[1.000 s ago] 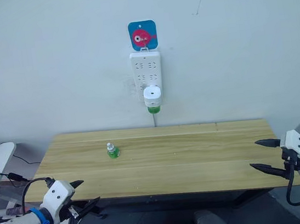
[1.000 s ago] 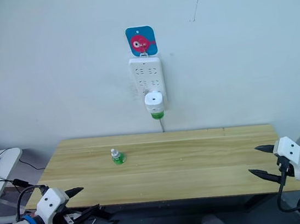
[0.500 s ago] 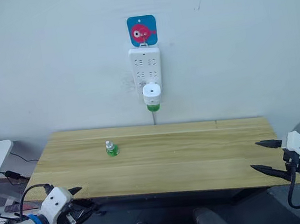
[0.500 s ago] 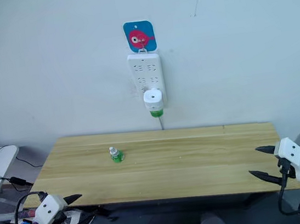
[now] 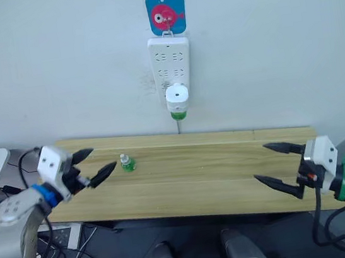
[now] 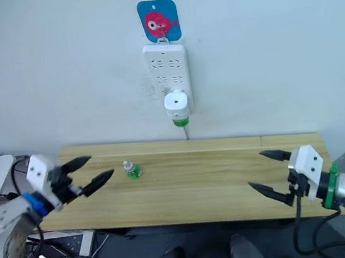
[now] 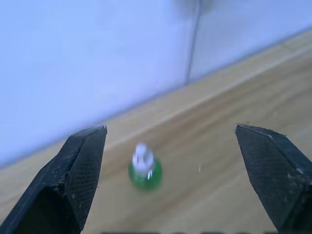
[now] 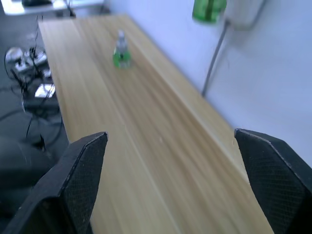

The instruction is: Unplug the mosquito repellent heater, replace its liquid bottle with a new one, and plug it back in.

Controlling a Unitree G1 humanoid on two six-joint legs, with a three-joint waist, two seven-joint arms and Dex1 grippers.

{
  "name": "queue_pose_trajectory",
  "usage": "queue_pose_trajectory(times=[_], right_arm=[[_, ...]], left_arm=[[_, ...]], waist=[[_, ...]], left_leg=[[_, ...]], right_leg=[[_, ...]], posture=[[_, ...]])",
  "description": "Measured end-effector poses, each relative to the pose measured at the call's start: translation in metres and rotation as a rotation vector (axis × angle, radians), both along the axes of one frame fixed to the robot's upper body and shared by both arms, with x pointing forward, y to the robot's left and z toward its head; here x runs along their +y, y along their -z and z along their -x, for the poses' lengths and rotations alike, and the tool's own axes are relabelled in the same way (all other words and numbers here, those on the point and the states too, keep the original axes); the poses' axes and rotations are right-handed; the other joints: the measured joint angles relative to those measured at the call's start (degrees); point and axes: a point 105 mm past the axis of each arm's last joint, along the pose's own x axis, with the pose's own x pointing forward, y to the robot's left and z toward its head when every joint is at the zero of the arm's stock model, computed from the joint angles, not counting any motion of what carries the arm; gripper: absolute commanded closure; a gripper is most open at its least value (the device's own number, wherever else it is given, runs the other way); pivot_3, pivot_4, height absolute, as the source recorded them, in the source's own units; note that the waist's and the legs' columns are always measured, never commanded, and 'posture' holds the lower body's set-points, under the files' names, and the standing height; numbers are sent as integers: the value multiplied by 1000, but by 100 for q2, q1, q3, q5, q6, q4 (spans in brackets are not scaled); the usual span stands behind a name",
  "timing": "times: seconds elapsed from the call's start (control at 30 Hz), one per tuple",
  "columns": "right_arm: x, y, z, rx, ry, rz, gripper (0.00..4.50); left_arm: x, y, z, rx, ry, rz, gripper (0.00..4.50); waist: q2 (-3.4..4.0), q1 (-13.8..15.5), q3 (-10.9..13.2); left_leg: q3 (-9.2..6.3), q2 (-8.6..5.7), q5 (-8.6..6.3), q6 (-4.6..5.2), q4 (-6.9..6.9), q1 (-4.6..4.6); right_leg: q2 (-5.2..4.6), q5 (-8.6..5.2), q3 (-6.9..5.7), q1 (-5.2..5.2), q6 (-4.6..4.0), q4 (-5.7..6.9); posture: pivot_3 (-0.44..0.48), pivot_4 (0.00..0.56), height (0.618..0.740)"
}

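Status: nothing done yet, I judge. Mosquito repellent heater (image 5: 176, 96) plugged into wall power strip (image 5: 170, 59), its liquid bottle (image 5: 178, 113) attached. New one (image 5: 126, 163) capped, on desk (image 5: 229, 172) left of centre. Left tool (image 5: 92, 165), right tool (image 5: 278, 165): both spread, empty.

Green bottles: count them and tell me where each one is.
2. A small translucent green bottle with a white cap stands on the wooden table; another green bottle hangs under the white plugged-in heater.
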Motion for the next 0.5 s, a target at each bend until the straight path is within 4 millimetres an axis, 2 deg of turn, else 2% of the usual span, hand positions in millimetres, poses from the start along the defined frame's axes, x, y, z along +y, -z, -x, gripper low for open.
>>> queue_pose_trajectory(times=[0.03, 0.17, 0.23, 0.3, 0.5], right_arm=[[11, -11, -2, -30, -11, -38, 140], [38, -44, -13, -112, -11, -121, 0], [47, -59, -22, -148, 9, -146, 0], [50, -64, -27, -154, 30, -147, 0], [57, -63, -29, -113, 52, -158, 0]], left_arm=[[-11, -12, -8, -32, 28, 21, 0], [-34, -43, -36, -100, 85, 103, 898], [-43, -52, -51, -112, 99, 138, 898], [-51, -55, -62, -117, 114, 150, 898], [-63, -56, -82, -112, 153, 160, 898]], waist=[[-6, -15, 29], [-16, -125, 74], [-18, -177, 99], [-22, -224, 119], [-19, -310, 212]], left_leg=[[-7, 2, 1, 0, 3, -8], [-14, 1, 1, 0, 3, -17], [-16, 0, 1, 1, 4, -19], [-30, -1, 0, 1, 3, -28], [-57, 1, -1, 3, 3, -59]], right_leg=[[9, 16, 0, -4, 27, 1], [15, 27, -1, -4, 48, -1], [15, 28, -2, -5, 49, -2], [15, 27, -10, -6, 51, -3], [21, 28, -31, -33, 53, 5]], posture=[[-207, 256, 740], [-250, 266, 740], [-263, 271, 740], [-272, 276, 740], [-298, 291, 740]])
